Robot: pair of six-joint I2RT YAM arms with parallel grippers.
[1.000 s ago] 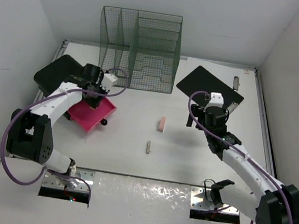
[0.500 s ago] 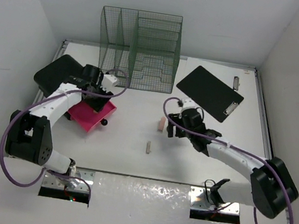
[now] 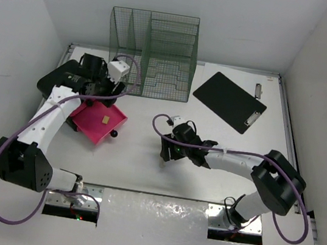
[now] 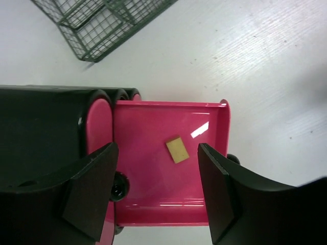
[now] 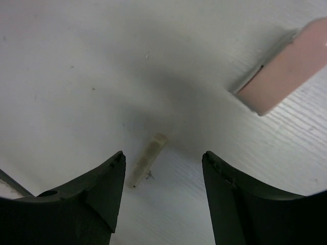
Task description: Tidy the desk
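One pale stick, right end effector above

The left pincer and right pincer both point downward, jaws spread apart, gripping nothing.

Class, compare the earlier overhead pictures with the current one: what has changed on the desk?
The right gripper swung left from the clipboard to hover, open, over the small beige stick. The left gripper, open, pulled back from the pink tray, where a tan chip now shows. Clipboard, mesh organizer and tray stayed put.
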